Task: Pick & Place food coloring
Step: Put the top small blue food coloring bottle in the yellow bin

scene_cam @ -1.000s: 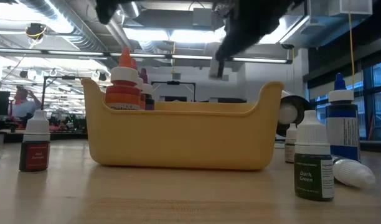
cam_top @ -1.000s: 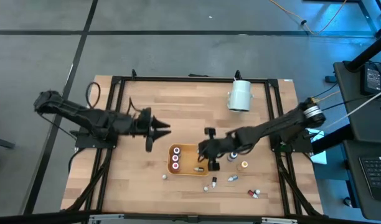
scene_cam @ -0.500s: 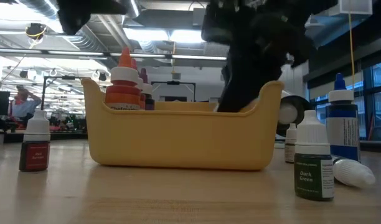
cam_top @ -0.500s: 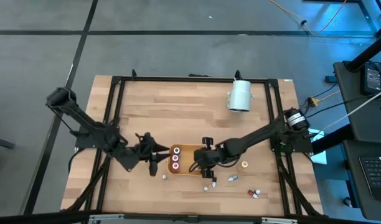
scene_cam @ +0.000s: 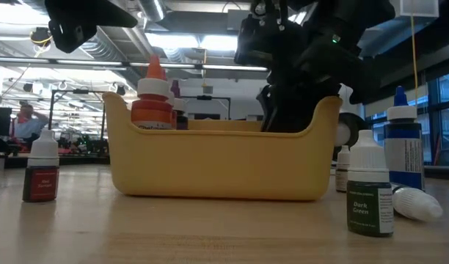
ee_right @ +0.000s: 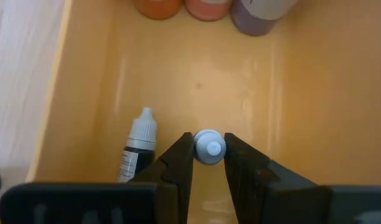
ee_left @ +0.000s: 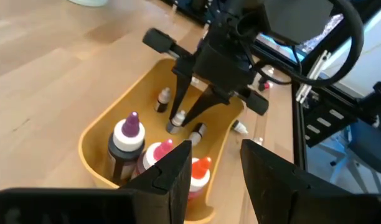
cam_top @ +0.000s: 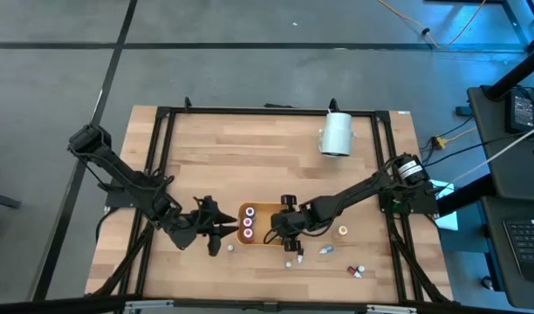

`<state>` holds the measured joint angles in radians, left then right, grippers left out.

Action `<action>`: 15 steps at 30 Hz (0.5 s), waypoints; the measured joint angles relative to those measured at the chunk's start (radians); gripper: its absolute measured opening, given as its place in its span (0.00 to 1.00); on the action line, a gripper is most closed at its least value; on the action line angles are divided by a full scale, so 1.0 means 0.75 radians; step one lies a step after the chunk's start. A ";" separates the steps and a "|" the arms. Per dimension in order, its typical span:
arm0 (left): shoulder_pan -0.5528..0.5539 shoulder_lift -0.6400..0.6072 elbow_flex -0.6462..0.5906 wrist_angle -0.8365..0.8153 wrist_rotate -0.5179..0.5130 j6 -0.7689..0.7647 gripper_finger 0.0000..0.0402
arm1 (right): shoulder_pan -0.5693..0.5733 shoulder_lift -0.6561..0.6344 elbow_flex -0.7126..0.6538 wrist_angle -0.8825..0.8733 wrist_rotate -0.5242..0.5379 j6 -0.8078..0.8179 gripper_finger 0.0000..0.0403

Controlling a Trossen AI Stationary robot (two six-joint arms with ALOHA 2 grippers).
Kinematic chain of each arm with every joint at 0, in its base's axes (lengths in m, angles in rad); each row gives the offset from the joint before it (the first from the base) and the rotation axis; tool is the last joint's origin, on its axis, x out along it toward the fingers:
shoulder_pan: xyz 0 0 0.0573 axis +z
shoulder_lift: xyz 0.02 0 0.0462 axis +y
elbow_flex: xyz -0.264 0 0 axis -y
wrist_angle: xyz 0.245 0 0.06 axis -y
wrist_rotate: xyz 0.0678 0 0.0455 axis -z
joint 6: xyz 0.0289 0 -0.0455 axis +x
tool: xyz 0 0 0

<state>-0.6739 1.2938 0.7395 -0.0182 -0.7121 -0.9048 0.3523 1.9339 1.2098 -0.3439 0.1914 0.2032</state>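
In the tray (ee_right: pixel 84 93), right gripper (ee_right: pixel 208 163) holds bottle (ee_right: pixel 208 147) upright.

We look straight down on the whole tabletop (cam_top: pixel 249 157), level and close across it from its edge, two wrist cameras nearer still — all sharing the yellow tray (scene_cam: pixel 217 165).
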 joint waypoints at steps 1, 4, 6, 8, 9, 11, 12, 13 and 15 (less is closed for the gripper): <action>0.000 0.000 0.000 -0.002 0.012 0.000 0.33 | 0.000 0.000 0.000 0.000 -0.001 -0.002 0.22; 0.000 0.000 0.000 -0.009 0.043 0.016 0.33 | -0.001 0.000 0.000 -0.001 -0.012 -0.003 0.23; 0.000 -0.002 0.001 -0.013 0.054 0.038 0.33 | -0.001 0.000 -0.001 -0.001 -0.032 -0.003 0.25; 0.001 -0.004 0.026 -0.046 0.085 0.059 0.33 | -0.001 0.000 -0.003 -0.004 -0.057 -0.003 0.28; 0.001 -0.004 0.047 -0.073 0.104 0.067 0.33 | -0.001 0.000 -0.003 0.001 -0.073 -0.004 0.30; 0.001 -0.005 0.092 -0.161 0.122 0.068 0.34 | -0.001 0.000 -0.003 0.007 -0.077 -0.004 0.36; 0.001 -0.005 0.119 -0.220 0.127 0.068 0.33 | -0.001 0.000 -0.003 0.009 -0.077 -0.005 0.38; 0.001 -0.005 0.146 -0.283 0.127 0.067 0.33 | -0.001 0.000 -0.003 0.010 -0.076 -0.004 0.41; 0.001 -0.005 0.206 -0.414 0.128 0.036 0.33 | -0.001 0.001 0.009 -0.007 -0.075 -0.005 0.46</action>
<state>-0.6735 1.2903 0.8942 -0.3287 -0.6160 -0.8777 0.3519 1.9344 1.2170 -0.3492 0.1349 0.1998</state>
